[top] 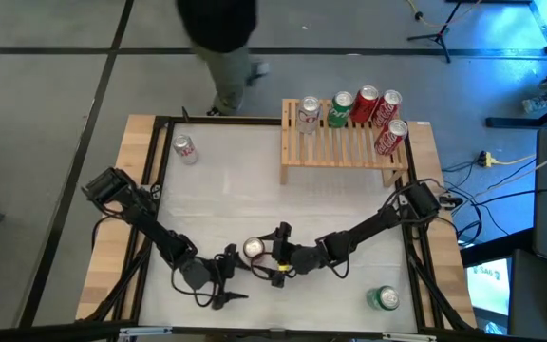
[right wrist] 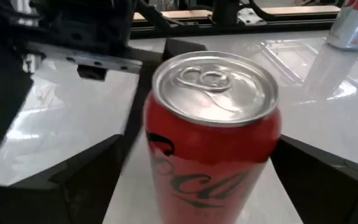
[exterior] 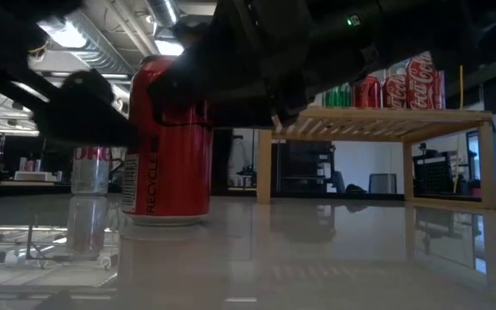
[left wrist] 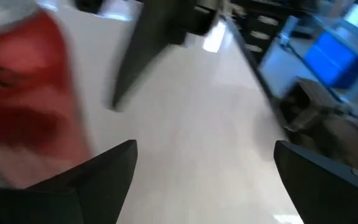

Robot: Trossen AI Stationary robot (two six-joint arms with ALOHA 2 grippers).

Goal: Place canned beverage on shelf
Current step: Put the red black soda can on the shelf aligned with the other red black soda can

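A: Where does the red can (top: 253,249) sit against the right end effector (top: 275,255)?

B: In the high view it stands upright on the desk (top: 254,180), low and just left of centre of the frame, at the tip of the right end effector. In the right wrist view the can (right wrist: 213,137) fills the middle, with one dark finger (right wrist: 73,180) at each side and a gap to both. So the fingers are spread around it, not pinching it.

A: And the left end effector (top: 224,280)?

B: Just below and left of the can in the high view, also spread wide and holding nothing. Its wrist view shows the red can (left wrist: 23,106) blurred at the left edge, outside the fingers.

A: Any writing?

B: In the low view the can (exterior: 165,142) reads "RECYCLE" down its side. In the right wrist view there is black script on red, Coca-Cola style, though only part of it shows.

A: The shelf (top: 345,142)?

B: Upper right of centre in the high view, well apart from the left arm but with its right end close to the right arm's base. Along its far edge stand a silver can (top: 309,112), a green can (top: 340,108) and two red cans (top: 376,105), and another red can (top: 390,137) stands at its right end. The low view shows Coca-Cola script on the red ones.

A: Anything else on the desk?

B: A silver-and-red can (top: 185,148) at upper left, and a green can (top: 384,298) at lower right. A person (top: 221,38) stands beyond the far edge.
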